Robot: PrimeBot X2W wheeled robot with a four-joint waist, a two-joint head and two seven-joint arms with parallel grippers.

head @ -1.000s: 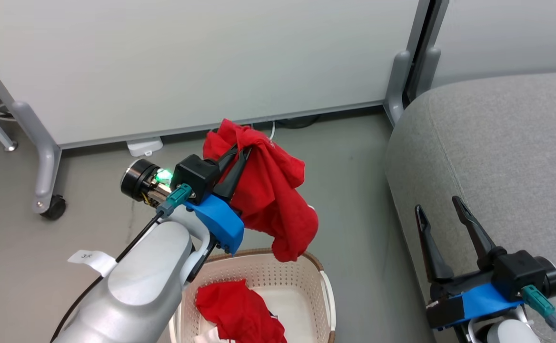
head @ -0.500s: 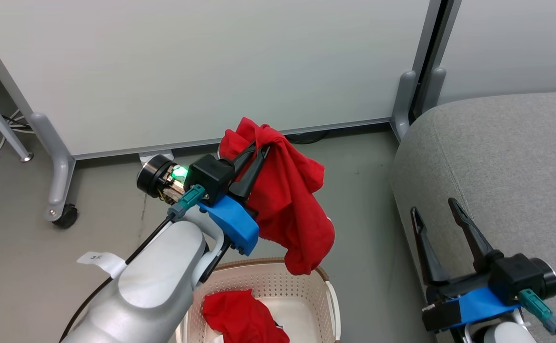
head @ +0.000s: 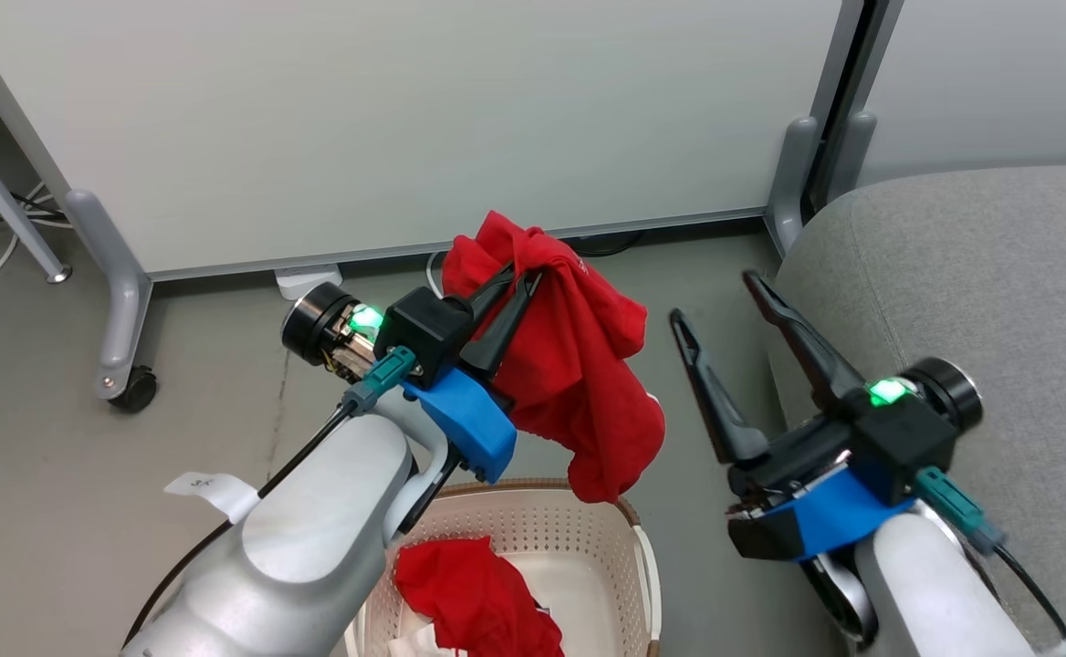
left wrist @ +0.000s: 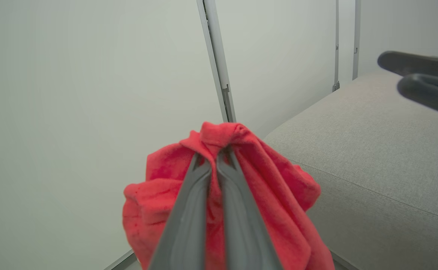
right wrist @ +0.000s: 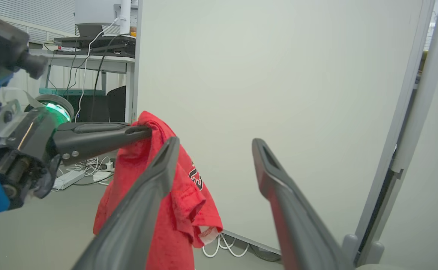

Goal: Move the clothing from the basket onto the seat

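Left gripper [head: 519,278] clamping the soft red garment [head: 588,383], right gripper [head: 714,296] gaping, we must lift above the grey woven seat [head: 998,265]

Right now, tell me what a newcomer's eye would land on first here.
A bright red garment hangs in mid-air over the basket, pinched in the shut left jaws. To its right, the right jaws gape wide and empty by the edge of the grey seat. More red cloth lies in the basket.
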